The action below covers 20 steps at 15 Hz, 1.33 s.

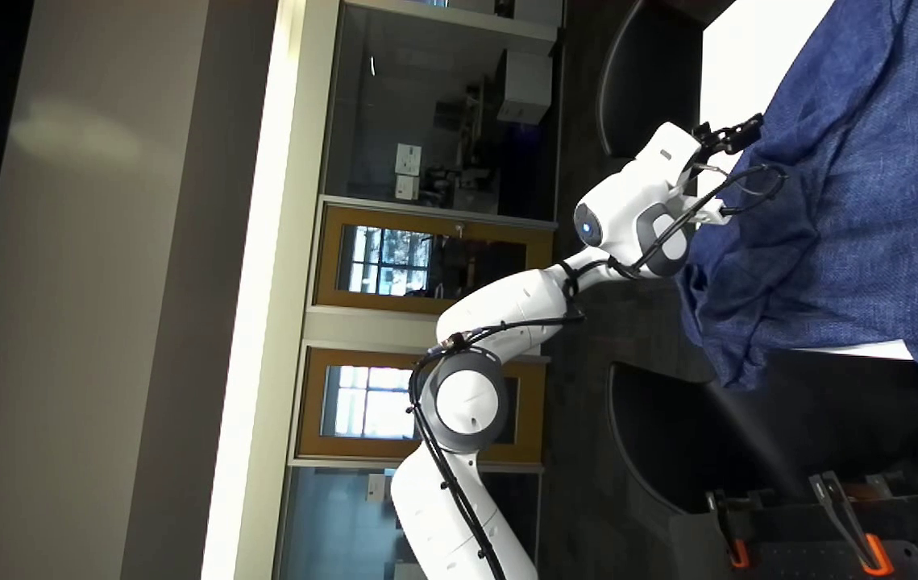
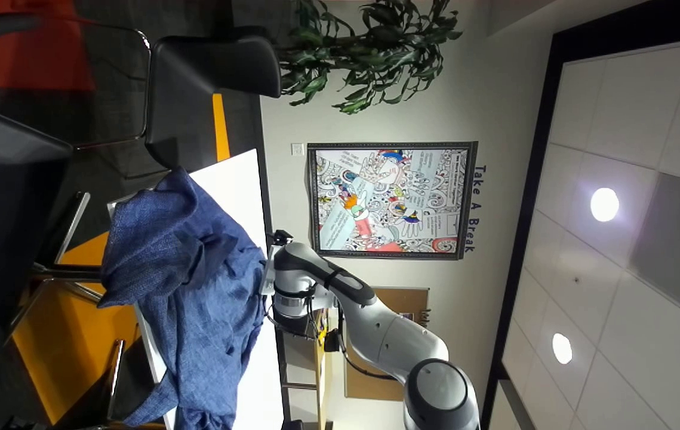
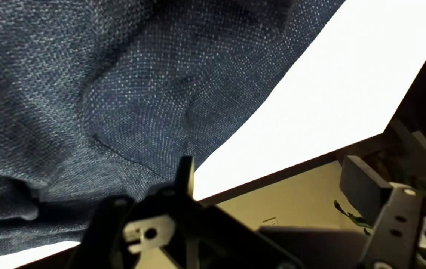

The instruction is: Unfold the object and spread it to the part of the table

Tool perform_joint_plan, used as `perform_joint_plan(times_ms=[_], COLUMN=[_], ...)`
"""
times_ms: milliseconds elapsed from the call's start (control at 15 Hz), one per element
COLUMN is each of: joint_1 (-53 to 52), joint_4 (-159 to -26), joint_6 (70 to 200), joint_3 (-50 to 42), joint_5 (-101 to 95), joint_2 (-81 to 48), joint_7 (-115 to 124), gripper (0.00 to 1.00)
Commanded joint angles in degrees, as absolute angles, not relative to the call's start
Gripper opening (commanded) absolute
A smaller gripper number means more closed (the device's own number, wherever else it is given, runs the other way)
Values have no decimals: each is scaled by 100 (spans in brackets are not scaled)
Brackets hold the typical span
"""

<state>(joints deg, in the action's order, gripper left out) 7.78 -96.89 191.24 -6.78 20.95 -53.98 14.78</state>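
The dark blue cloth (image 2: 211, 334) lay rumpled over the table (image 2: 259, 382), its long axis roughly along the table's length, part of it drooping past an edge near a dark chair (image 2: 5, 239). The arm (image 1: 499, 314) held the jaws at the cloth's other long margin. They were spread wide with nothing pinched: in the wrist view one of the fingers (image 3: 184, 172) overlapped the border, its mate showing beyond the table; whether either touched could not be told. The coming move seemed to turn on that border, since the cloth lay inward of the jaws and bare table ran alongside, inviting an outward pull.
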Motion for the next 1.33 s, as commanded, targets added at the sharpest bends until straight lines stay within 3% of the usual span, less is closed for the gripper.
perform_joint_plan(times_ms=[0, 133, 600, 1267], joint_1=[821, 871, 2243, 2301], joint_4=[-9679, -9751, -10090, -9998], joint_6=[19124, 19172, 18507, 17219], joint_3=[-657, -588, 953, 837], joint_5=[2045, 2003, 1294, 1380], joint_2=[-5402, -5355, -4985, -4913], joint_7=[1502, 1464, 1182, 485], gripper=[100, 100, 100, 100])
